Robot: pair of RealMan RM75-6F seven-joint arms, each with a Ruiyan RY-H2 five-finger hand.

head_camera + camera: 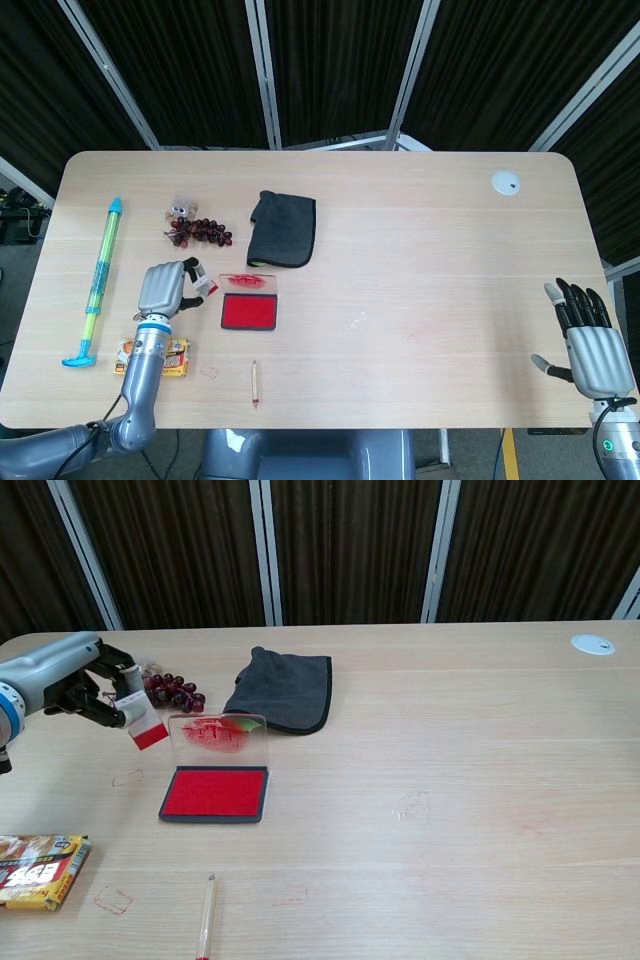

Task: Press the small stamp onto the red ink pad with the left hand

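Held the small stamp pinched in the fingers of the left hand, lifted off the table and tilted, just left of the red ink pad and close to its upright clear lid. Kept the right hand idle at the near right edge, fingers spread, holding nothing.

Risks as judged: could clip the standing lid on the way across and knock it shut or shove the pad, given how near the stamp hung to it. Could land tilted and ink only one edge. Could slip from so light a pinch.

Pale wood table, with faint red marks near its near edge. Dark grey cloth and grapes beyond the pad; a pencil and a snack packet nearer; a blue-green tube at far left; a white disc at far right. Black curtains with pale metal poles behind.
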